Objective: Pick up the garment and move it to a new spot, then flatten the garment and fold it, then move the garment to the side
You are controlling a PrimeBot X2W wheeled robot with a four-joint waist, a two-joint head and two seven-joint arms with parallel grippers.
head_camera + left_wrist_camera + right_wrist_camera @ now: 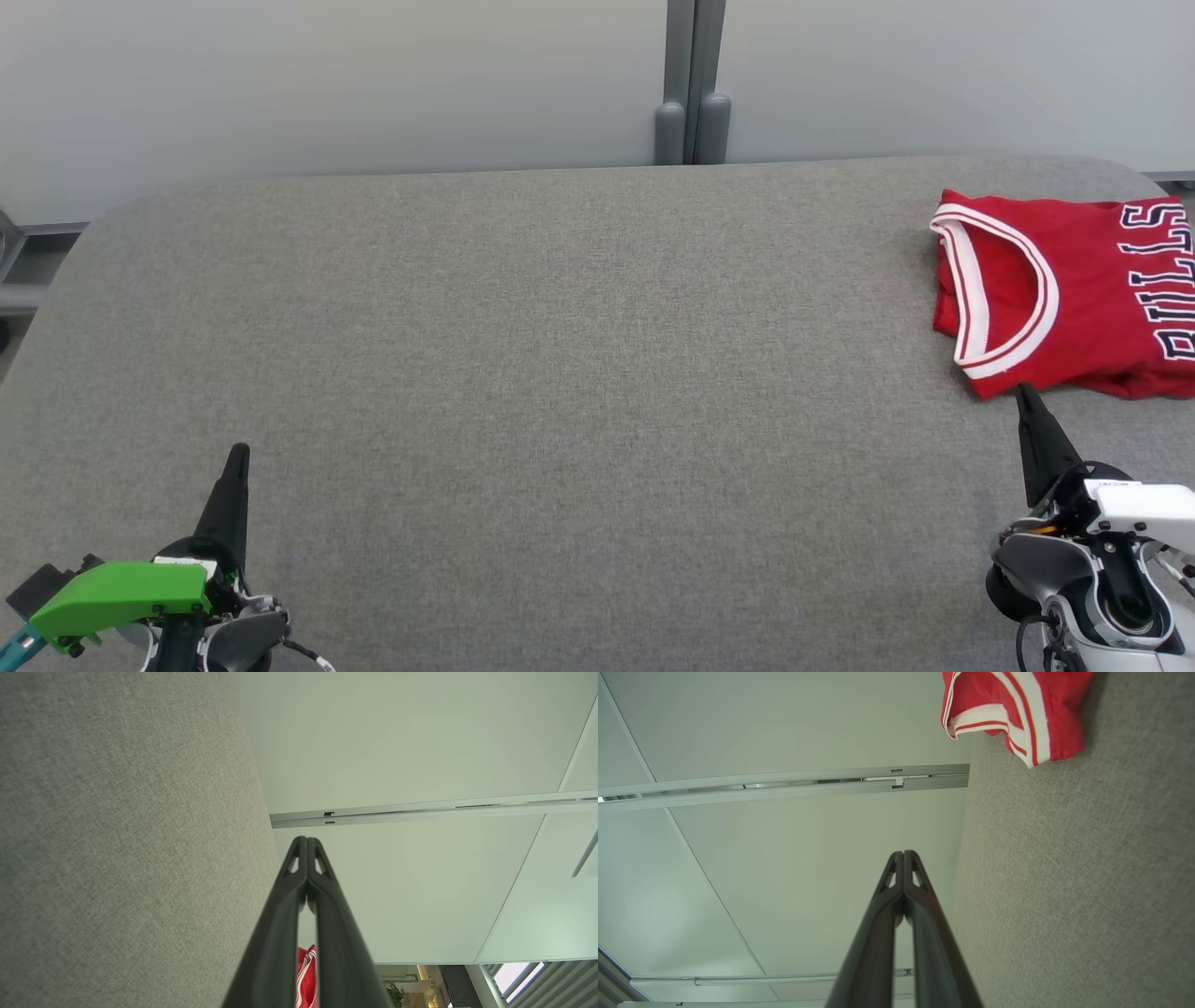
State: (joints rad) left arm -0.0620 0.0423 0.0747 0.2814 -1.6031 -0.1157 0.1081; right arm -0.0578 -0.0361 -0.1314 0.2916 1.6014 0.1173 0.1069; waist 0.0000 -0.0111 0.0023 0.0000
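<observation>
A red basketball jersey (1074,289) with white trim and dark letters lies folded at the far right of the grey table (560,373), partly cut off by the frame edge. Its trimmed corner (1017,714) shows at the top of the right wrist view, and a red sliver (306,975) peeks between the fingers in the left wrist view. My right gripper (1024,390) is shut and empty, its tip just short of the jersey's near edge. At the lower left my left gripper (240,451) is shut and empty, far from the jersey.
A pale wall (327,84) with a grey post (691,84) rises behind the table's rounded far edge. The wide middle of the fabric-covered table is bare.
</observation>
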